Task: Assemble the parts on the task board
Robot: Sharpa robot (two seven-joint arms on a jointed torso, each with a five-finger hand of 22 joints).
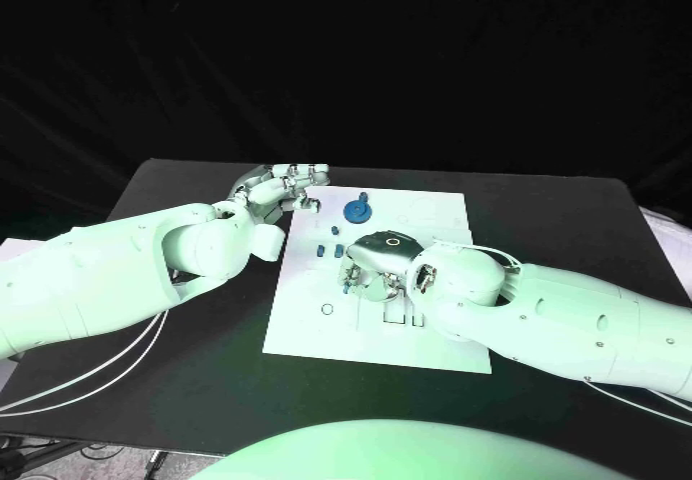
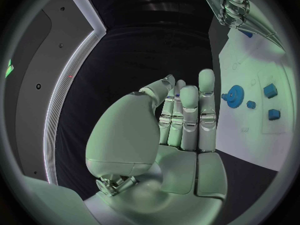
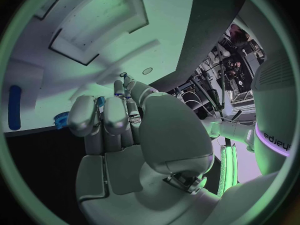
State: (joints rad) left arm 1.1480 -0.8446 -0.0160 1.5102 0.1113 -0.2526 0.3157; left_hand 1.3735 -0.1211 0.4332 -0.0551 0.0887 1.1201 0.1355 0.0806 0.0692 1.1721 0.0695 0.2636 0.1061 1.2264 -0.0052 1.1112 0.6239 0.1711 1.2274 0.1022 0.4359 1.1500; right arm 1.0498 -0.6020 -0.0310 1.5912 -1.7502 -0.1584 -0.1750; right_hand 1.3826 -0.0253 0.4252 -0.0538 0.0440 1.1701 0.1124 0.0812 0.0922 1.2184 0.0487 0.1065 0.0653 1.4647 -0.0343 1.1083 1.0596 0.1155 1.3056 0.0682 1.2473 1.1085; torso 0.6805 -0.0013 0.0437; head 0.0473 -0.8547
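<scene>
Gear point(image 1: 358, 209) near left hand point(image 1: 274, 190), right hand point(image 1: 378, 262) over task board point(image 1: 433, 215)

Left arm point(image 1: 116, 270) comes in over the table's left side; left hand point(image 1: 274, 190) sits at the board's far left corner, fingers point(image 2: 187, 115) held straight and close together, nothing in them. Right arm point(image 1: 577, 320) crosses from the near right; right hand point(image 1: 378, 265) is palm-down over the board's middle, fingers point(image 3: 103, 117) curled; whether it grips anything can't be told.
</scene>
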